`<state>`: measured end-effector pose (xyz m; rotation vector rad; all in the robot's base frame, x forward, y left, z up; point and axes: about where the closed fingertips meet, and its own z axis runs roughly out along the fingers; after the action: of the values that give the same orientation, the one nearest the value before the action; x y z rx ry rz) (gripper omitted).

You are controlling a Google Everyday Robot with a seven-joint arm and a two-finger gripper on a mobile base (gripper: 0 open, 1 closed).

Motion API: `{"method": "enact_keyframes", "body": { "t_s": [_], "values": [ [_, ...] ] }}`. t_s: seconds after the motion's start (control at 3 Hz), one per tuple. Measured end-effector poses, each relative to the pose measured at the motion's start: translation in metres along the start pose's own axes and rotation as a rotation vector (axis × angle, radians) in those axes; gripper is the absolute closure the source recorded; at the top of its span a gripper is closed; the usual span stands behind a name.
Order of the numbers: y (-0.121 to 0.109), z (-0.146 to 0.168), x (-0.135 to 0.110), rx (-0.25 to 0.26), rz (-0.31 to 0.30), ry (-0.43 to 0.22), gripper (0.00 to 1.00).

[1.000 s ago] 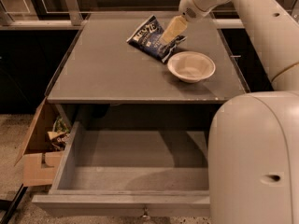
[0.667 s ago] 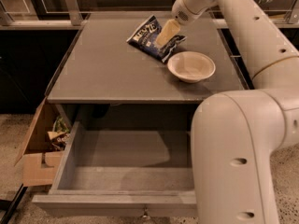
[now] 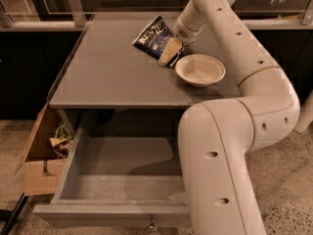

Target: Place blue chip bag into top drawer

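Note:
The blue chip bag lies flat on the grey tabletop, toward the back, left of a bowl. My gripper reaches down from the arm at the back right and rests on the bag's near right corner, touching it. The top drawer stands pulled out below the tabletop's front edge. Its inside is bare, and its small metal knob shows on the front panel. My arm's large lower link covers the drawer's right part.
A cream bowl stands on the tabletop just right of the gripper. A brown cardboard box with greenish-yellow wrappers sits on the floor left of the drawer. A railing runs along the back.
The gripper has come down and toward the front, onto the bag's near right corner. The arm has swung and now covers more of the drawer's right side. The bag and bowl have stayed put.

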<state>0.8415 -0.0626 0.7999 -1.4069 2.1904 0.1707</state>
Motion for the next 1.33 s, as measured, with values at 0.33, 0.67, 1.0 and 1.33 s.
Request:
{"method": "enact_keyframes", "body": {
  "t_s": [0.33, 0.67, 1.0, 1.33],
  "values": [
    [0.0002, 0.0012, 0.0003, -0.001, 0.000, 0.001, 0.21],
    [0.0002, 0.0012, 0.0003, -0.001, 0.000, 0.001, 0.45],
    [0.0002, 0.0013, 0.0004, -0.001, 0.000, 0.001, 0.68],
    [0.0002, 0.0013, 0.0004, -0.002, 0.000, 0.001, 0.93]
  ]
}}
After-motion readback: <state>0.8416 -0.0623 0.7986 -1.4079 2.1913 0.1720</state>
